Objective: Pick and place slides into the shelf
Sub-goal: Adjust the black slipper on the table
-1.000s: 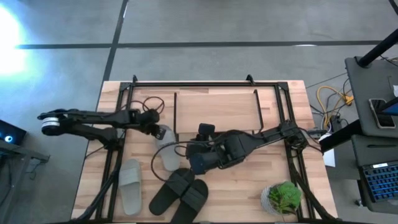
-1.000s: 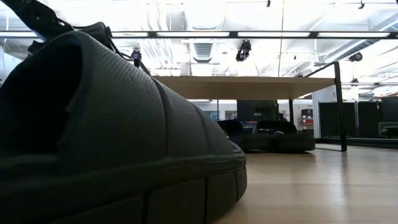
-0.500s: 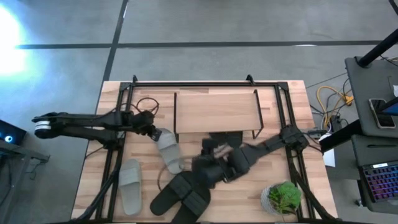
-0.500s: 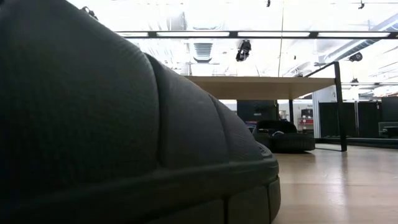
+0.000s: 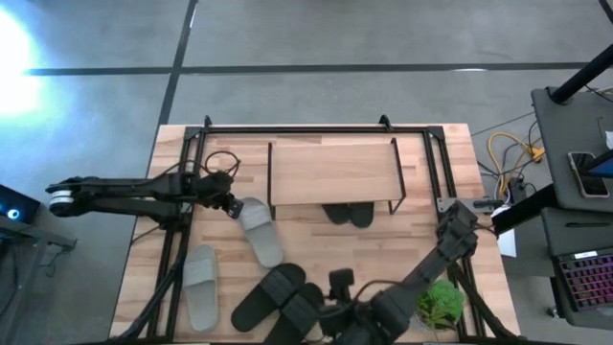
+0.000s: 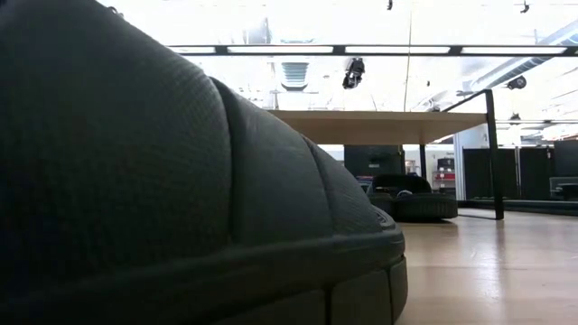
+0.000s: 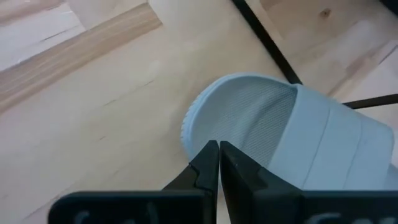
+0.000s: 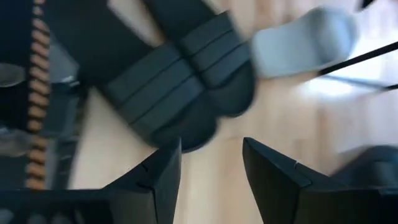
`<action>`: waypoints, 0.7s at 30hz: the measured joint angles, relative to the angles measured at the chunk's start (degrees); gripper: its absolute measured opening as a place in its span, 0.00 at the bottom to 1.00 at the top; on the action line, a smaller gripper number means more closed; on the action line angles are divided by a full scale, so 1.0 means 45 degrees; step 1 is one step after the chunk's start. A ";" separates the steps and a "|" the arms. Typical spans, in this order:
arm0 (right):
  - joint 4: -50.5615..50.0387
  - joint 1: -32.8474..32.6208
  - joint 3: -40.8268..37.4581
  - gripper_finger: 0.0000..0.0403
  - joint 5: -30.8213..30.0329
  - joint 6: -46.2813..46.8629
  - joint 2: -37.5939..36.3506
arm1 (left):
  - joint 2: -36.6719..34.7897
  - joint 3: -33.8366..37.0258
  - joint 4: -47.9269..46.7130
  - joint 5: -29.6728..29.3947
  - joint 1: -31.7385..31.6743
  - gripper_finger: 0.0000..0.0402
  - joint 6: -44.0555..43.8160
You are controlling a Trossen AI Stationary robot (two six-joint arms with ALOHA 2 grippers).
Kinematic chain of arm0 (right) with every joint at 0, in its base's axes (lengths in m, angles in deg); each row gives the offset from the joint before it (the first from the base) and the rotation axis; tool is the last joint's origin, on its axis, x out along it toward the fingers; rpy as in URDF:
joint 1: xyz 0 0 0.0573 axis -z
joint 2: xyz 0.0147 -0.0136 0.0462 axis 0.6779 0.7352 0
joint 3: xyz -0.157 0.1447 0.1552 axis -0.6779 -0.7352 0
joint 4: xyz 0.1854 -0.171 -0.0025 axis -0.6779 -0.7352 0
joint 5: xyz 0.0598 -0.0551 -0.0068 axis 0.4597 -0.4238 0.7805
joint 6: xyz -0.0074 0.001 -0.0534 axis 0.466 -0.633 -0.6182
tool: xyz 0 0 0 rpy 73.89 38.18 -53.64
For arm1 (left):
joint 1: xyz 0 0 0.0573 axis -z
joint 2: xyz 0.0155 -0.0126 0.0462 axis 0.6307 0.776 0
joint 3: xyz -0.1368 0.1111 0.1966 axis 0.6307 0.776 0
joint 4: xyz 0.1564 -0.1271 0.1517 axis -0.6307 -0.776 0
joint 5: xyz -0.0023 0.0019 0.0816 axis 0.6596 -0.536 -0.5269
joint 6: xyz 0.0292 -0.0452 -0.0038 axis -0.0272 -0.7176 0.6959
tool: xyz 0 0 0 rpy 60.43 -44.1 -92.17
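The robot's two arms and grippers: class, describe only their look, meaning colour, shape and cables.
Both arms are dark, slim and jointed. The left arm ends at the shoulder in a pale ring. Black cable loops beside the left gripper, whose black fingers taper to points. The right gripper has broad, angular black fingers.

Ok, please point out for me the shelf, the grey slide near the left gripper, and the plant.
shelf (image 5: 330,171), high view, middle of its wood top board.
grey slide (image 5: 260,228), high view, on its strap.
plant (image 5: 442,302), high view, on its green leaves.
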 joint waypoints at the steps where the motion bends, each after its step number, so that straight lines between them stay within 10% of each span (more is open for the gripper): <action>1: 0.0126 -0.0096 0.0001 0.41 0.0212 0.0332 0.0115 | -0.0003 0.0000 -0.0021 0.0004 0.0000 0.00 0.0033; 21: 0.5899 0.0154 -0.0136 0.41 0.3367 0.2912 0.2419 | 0.0170 0.0005 0.0100 0.0533 0.0000 0.00 0.0569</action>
